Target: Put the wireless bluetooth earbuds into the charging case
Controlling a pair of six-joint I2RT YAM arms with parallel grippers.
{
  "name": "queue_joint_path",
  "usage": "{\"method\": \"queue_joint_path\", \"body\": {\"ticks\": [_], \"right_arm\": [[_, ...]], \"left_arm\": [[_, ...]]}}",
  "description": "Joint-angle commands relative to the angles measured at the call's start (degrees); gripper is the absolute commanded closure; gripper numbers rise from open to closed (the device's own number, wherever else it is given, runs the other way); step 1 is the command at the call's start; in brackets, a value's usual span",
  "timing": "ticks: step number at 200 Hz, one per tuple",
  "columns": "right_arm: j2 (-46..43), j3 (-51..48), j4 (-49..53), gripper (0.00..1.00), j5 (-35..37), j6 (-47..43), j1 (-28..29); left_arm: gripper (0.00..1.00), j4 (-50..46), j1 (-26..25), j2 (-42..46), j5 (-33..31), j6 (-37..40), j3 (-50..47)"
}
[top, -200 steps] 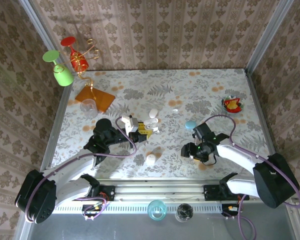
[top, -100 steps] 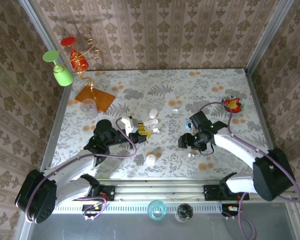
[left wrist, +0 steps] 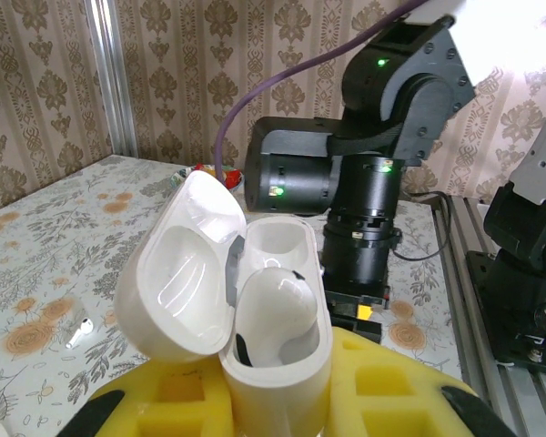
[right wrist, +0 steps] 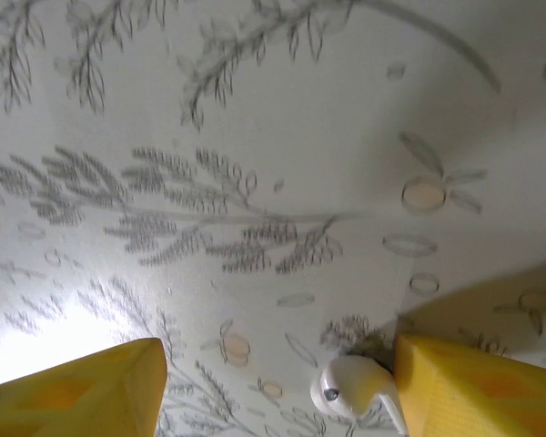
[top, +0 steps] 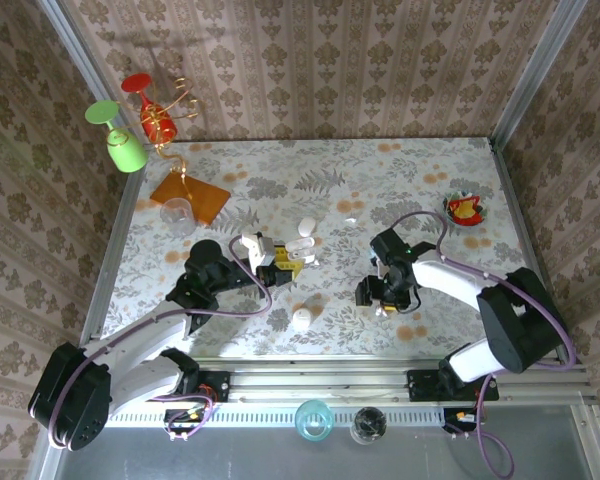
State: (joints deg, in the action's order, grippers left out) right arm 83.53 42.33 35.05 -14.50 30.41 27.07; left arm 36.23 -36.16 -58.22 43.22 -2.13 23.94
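My left gripper (top: 290, 258) is shut on the white charging case (left wrist: 275, 373), which stands upright between its yellow pads (left wrist: 396, 382). The case's lid (left wrist: 177, 273) is swung open to the left. One white earbud (left wrist: 275, 305) sits in the case's near socket. My right gripper (top: 379, 296) points down at the table right of centre, open. In the right wrist view a loose white earbud (right wrist: 350, 387) lies on the table between the yellow fingers (right wrist: 82, 391), close against the right one. A small clear, shiny piece lies on the table to the left in the left wrist view.
A shut white case (top: 301, 319) lies near the front edge and another (top: 306, 226) behind the left gripper. A red bowl (top: 464, 209) stands at the right. An orange sheet (top: 189, 195) and a clear cup (top: 177, 212) lie at the back left, with walls on three sides.
The right arm has shifted only slightly, keeping its open gripper low over the loose earbud. The left arm with the open case has stayed still.
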Motion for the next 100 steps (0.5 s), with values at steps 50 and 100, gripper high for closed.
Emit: {"method": "queue_joint_path", "body": {"ticks": [50,100], "right_arm": [[-4.6,0.1,5.4,0.38,1.7,0.9,0.5],[-2.5,0.4,6.0,0.55,1.7,-0.3,-1.0]], "left_arm": [[0.9,1.6,0.3,-0.2,0.7,0.7,0.0],[0.9,0.8,0.3,1.2,0.1,0.5,-0.8]]}}
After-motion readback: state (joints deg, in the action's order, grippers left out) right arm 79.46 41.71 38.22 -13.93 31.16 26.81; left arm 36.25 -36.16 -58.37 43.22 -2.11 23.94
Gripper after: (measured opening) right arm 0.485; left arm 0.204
